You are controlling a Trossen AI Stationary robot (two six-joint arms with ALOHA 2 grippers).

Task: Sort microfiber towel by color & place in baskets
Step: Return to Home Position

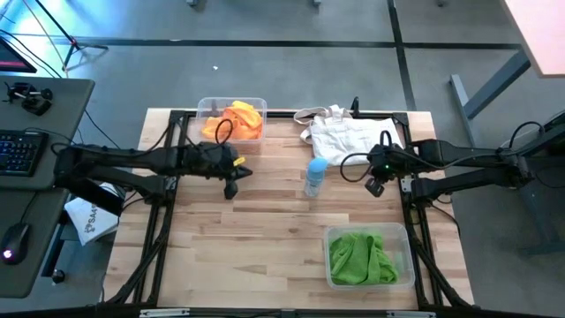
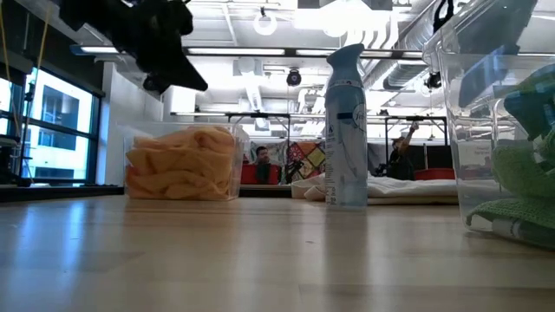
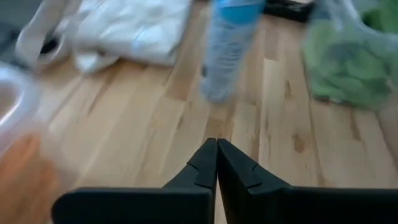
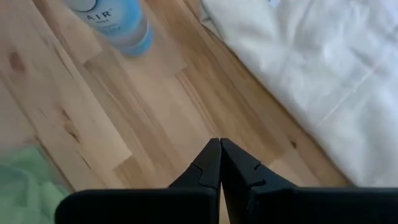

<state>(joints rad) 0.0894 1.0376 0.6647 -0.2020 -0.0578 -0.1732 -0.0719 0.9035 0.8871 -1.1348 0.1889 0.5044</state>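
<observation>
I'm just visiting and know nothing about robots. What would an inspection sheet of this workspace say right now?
Surface: wooden table, no loose towels on it.
Job's things: orange towels in left bin; green towels in right bin.
Clutter: bottle; white tote.
Tools: left tool shut, empty, by the left bin; right tool shut, empty, beside the tote.
Cables: black loop over the orange towels.
Surroundings: keyboard on a side desk; people far behind.

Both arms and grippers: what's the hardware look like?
Both arms: matte black with loose black cables. Left gripper and right gripper each have two black tapered fingers with notched inner edges. Yellow patch by the left wrist, green light on the right.
</observation>
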